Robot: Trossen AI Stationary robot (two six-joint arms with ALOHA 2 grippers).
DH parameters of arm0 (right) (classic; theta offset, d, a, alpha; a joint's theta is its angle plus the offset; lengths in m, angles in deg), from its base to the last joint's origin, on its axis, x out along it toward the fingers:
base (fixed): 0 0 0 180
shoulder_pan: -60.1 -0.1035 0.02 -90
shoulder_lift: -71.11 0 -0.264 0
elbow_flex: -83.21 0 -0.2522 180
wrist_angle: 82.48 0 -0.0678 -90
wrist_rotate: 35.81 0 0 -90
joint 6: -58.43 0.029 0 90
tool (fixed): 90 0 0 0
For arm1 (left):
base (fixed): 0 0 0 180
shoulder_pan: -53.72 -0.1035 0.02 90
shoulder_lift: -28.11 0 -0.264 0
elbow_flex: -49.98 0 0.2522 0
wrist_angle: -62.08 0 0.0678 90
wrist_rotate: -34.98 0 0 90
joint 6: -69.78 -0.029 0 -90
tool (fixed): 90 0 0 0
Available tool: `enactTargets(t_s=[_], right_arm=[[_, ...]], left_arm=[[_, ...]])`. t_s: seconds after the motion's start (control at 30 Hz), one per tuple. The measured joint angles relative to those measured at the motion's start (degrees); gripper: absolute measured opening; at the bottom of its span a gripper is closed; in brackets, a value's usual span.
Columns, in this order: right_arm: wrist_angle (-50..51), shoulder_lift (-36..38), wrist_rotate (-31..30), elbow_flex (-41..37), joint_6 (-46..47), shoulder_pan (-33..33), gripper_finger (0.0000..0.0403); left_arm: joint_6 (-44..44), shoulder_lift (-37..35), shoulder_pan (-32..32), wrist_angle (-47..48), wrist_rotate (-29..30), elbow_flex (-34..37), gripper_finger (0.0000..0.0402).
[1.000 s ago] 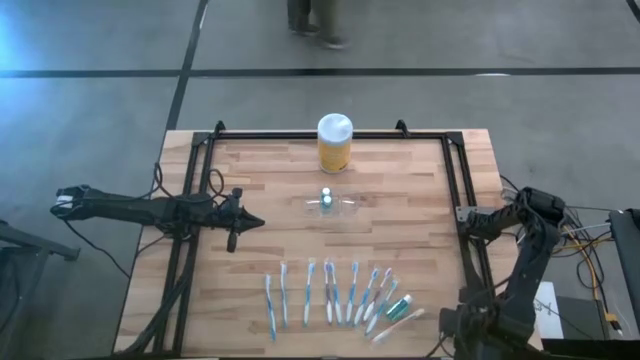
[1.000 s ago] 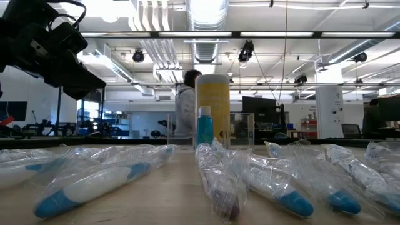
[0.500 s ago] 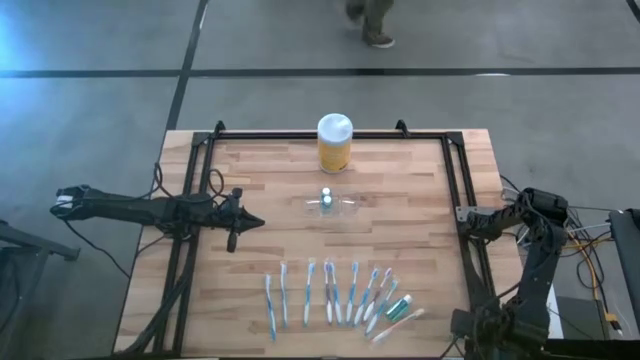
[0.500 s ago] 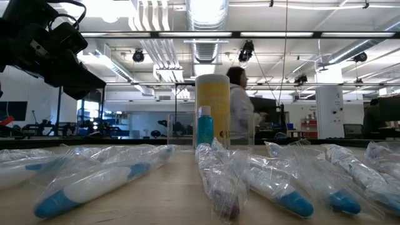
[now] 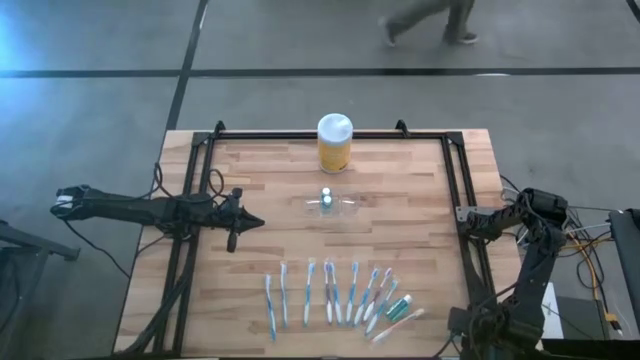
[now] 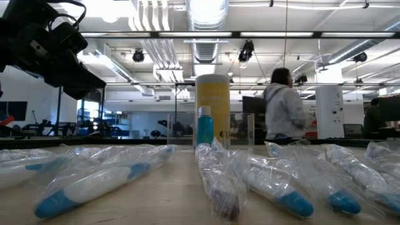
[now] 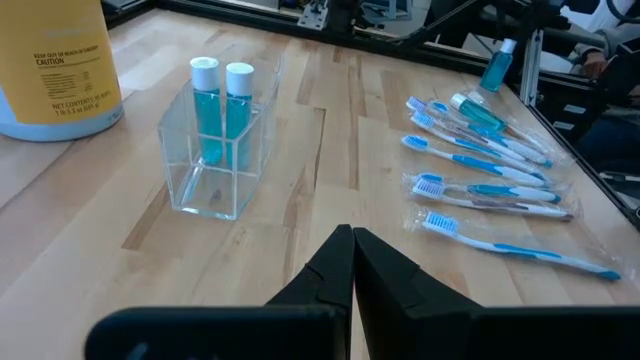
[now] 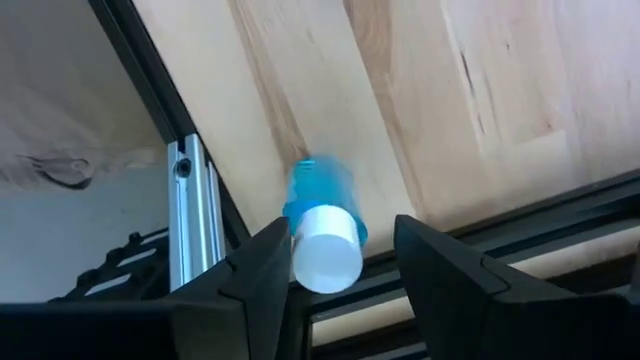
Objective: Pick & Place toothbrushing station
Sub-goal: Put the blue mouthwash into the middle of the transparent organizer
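On the table's left side we see the left gripper [image 5: 253, 222] hanging over the wood with its two fingers [image 7: 352, 262] pressed together and nothing between them. It points across the table toward the middle, well apart from everything on it.

Moving right, we find the toothbrushing station [image 5: 330, 205] near the centre of the wooden table [image 5: 270, 170]. It is a low clear plastic holder standing upright, and in the left wrist view [image 7: 222, 150] we see two small blue bottles [image 7: 222, 108] with white caps standing side by side in one of its compartments. Just behind it, toward the far edge, stands the yellow jar [image 5: 334, 143] with a white lid, apart from the holder.

Along the near edge we see a row of wrapped toothbrushes [image 5: 330, 292] lying side by side, with a small tube at the row's right end.

At the table's right edge the right gripper [image 8: 330, 262] sits beside the black frame rail [image 5: 463, 190]. Its fingers stand apart, and a small blue bottle with a white cap [image 8: 322, 235] shows between them; we cannot tell whether they are gripping it.

Beyond the table, a person [image 6: 282, 112] is in the room.
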Motion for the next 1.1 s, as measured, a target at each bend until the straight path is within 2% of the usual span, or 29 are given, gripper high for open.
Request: enactTargets(t_s=[0.43, 0.77, 0.97, 1.1], right_arm=[[-2.3, 0.0, 0.4, -0.9, -0.2, 0.0, 0.0167], [-3.4, 0.0, 0.8, -1.4, -0.2, 0.0, 0.0138], [-3.8, 0.0, 1.3, -1.6, -0.2, 0.0, 0.0108], [-3.8, 0.0, 3.3, -1.6, -0.3, 0.1, 0.0093]], left_arm=[[-0.2, 0.0, 0.0, 0.0, 0.0, 0.0, 0.0012], [-0.2, 0.0, 0.0, 0.0, 0.0, 0.0, 0.0012], [-0.2, 0.0, 0.0, 0.0, 0.0, 0.0, 0.0012], [-0.2, 0.0, 0.0, 0.0, 0.0, 0.0, 0.0012]])
